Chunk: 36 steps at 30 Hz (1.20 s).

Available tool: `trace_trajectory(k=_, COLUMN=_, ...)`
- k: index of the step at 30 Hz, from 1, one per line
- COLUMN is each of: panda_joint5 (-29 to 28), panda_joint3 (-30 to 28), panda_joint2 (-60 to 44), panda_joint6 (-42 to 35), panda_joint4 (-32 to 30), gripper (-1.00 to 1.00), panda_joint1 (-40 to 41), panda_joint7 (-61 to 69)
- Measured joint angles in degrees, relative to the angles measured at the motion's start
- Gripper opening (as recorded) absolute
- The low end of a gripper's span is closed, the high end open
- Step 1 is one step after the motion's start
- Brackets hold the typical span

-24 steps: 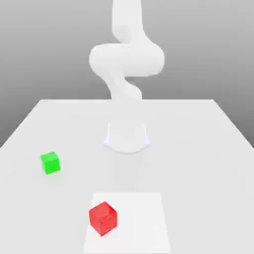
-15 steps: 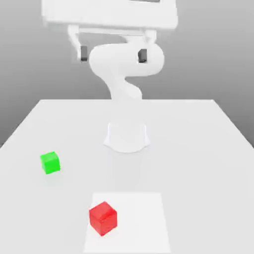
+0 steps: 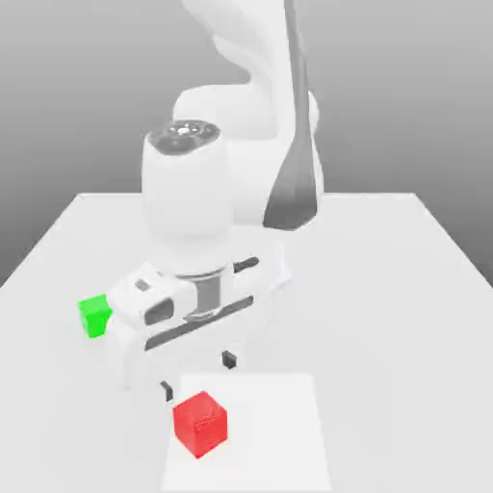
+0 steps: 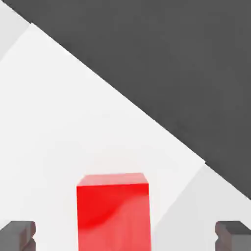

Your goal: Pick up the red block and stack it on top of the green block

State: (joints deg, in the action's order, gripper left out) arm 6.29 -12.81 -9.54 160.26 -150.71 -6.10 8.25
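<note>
The pincer [image 3: 198, 376] is wide open above the surface [image 3: 385, 318], near the red block [image 3: 200, 425], which sits on a white sheet [image 3: 274, 433]. The green block [image 3: 95, 316] rests toward the exterior view's left.

White arm reaching down, end effector [image 3: 198, 376] low with fingers apart, wrist [image 3: 204, 289] seemingly turned obliquely

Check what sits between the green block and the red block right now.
In the exterior view, part of the robot's hand and one fingertip pad show between the green block and the red block.
</note>
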Motion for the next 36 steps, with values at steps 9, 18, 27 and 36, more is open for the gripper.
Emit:
trace_trajectory(k=9, panda_joint5=4.55, panda_joint3=4.21, panda_joint2=-7.79, panda_joint6=6.16, panda_joint4=1.11, gripper=-1.00, panda_joint1=3.23, panda_joint7=3.67)
trace_trajectory(k=18, panda_joint5=-4.92, panda_joint3=-1.00, panda_joint2=4.93, panda_joint6=-3.44, panda_joint4=-1.58, gripper=-1.00, panda_joint1=3.20, panda_joint7=-2.30)
trace_trajectory(k=27, panda_joint5=-19.82, panda_joint3=-9.11, panda_joint2=19.51, panda_joint6=-8.86, panda_joint4=-9.77, gripper=-1.00, panda_joint1=21.13, panda_joint7=-4.75)
trace_trajectory(k=36, panda_joint5=-28.45, panda_joint3=-17.58, panda_joint2=29.84, panda_joint6=-9.69, panda_joint4=-19.28, gripper=-1.00, panda_joint1=37.52, panda_joint7=-2.95)
